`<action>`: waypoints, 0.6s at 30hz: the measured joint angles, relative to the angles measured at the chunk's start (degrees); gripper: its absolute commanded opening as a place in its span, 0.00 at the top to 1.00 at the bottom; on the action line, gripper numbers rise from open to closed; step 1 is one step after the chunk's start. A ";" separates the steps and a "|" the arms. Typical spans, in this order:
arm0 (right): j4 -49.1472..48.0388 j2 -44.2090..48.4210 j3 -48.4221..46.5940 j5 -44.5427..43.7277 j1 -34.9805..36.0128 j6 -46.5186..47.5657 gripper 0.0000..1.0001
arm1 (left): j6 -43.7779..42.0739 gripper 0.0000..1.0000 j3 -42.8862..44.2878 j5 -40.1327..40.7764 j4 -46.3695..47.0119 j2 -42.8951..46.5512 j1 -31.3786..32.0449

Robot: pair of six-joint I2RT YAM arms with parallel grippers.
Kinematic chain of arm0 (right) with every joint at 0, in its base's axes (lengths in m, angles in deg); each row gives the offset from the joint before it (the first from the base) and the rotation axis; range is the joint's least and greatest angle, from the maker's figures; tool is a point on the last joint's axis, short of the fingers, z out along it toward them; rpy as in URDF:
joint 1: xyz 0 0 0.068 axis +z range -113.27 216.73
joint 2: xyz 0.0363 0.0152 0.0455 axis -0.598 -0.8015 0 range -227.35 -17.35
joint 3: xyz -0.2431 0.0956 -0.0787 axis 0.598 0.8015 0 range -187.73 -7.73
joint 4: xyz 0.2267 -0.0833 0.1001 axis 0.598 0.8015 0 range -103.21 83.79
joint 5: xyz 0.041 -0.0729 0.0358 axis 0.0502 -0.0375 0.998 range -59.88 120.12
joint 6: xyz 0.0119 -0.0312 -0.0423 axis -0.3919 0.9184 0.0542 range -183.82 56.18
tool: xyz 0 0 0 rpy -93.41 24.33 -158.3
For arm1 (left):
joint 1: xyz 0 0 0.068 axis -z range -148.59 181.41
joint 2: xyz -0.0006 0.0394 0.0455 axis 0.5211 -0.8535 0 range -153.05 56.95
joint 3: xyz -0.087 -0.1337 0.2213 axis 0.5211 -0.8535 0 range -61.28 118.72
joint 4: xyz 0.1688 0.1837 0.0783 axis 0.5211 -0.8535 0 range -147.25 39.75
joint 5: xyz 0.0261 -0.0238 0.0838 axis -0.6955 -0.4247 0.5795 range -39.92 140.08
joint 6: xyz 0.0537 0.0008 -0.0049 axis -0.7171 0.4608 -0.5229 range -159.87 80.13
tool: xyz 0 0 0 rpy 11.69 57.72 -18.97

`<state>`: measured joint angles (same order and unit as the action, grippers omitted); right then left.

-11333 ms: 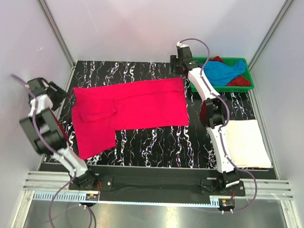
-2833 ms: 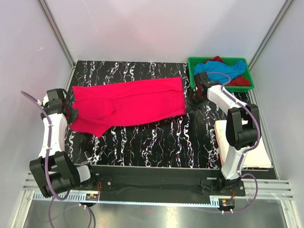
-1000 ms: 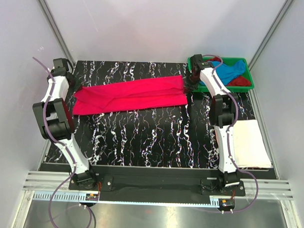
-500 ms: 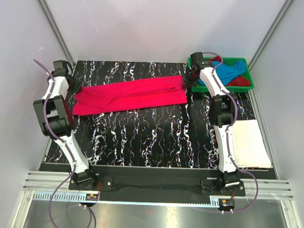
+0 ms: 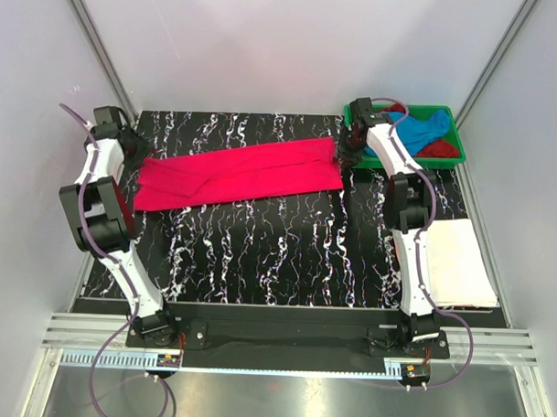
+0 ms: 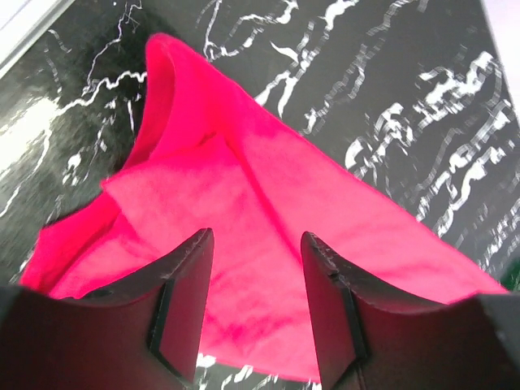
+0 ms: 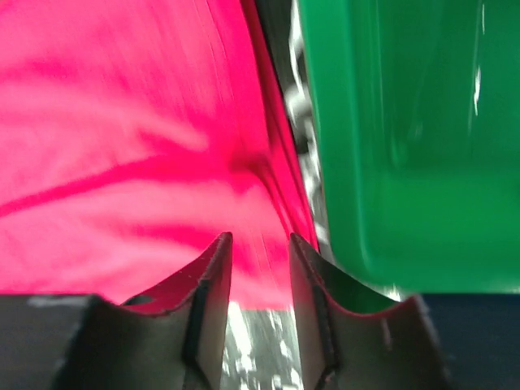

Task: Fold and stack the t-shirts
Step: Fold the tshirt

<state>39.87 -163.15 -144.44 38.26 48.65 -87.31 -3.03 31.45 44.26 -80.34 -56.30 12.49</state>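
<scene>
Jaws partly open over pink shirt [image 5: 239, 170], marbled table [image 5: 277, 254], white walls [image 5: 266, 43]

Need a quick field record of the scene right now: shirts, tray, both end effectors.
pink t-shirt: folded into a long strip, flat across the far part of the table
left end effector: open, over the strip's left end, holding nothing
right end effector: open, over the strip's right end, beside the green tray
tray contents: blue t-shirt and dark red t-shirt, bunched
white t-shirt: folded, near right of table
</scene>
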 measured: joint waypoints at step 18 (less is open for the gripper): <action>-2.47 7.65 10.40 5.60 2.82 0.66 0.78 | -5.40 0.74 -21.33 -2.21 3.21 13.46 -0.28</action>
<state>37.40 -155.50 -134.04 43.85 51.47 -86.65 -8.43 10.11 42.05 -77.12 -42.84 12.21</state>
